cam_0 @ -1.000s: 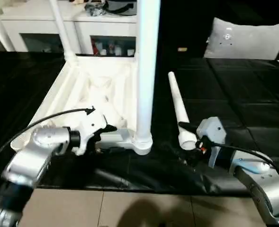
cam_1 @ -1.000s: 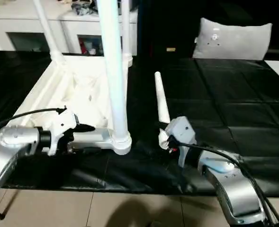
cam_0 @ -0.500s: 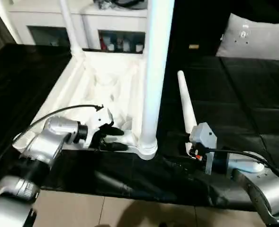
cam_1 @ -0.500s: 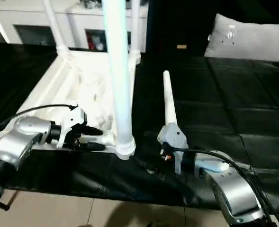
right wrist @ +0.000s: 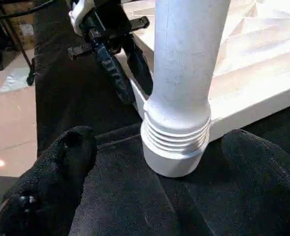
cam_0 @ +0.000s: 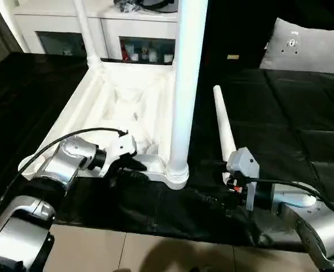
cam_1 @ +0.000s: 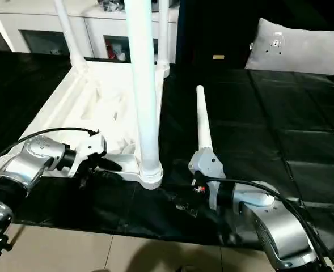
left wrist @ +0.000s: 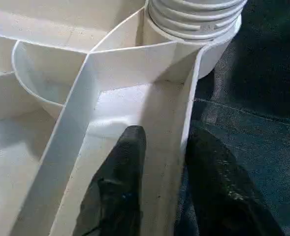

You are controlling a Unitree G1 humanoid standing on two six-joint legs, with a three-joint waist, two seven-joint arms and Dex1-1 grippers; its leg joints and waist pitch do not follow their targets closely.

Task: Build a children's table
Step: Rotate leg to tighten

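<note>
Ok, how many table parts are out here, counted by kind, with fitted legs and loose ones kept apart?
Table top: 1
Legs standing in its corner sockets: 3
Loose leg lying on the black surface: 1
Total: 5

White table top (cam_0: 121, 107) and legs (cam_0: 223, 127); black mat (cam_0: 280, 124).

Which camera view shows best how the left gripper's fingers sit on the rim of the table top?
The left wrist view: the left gripper has one finger inside and one outside the rim of the table top. Both eye views show that gripper from the side, the right wrist view from afar.
</note>
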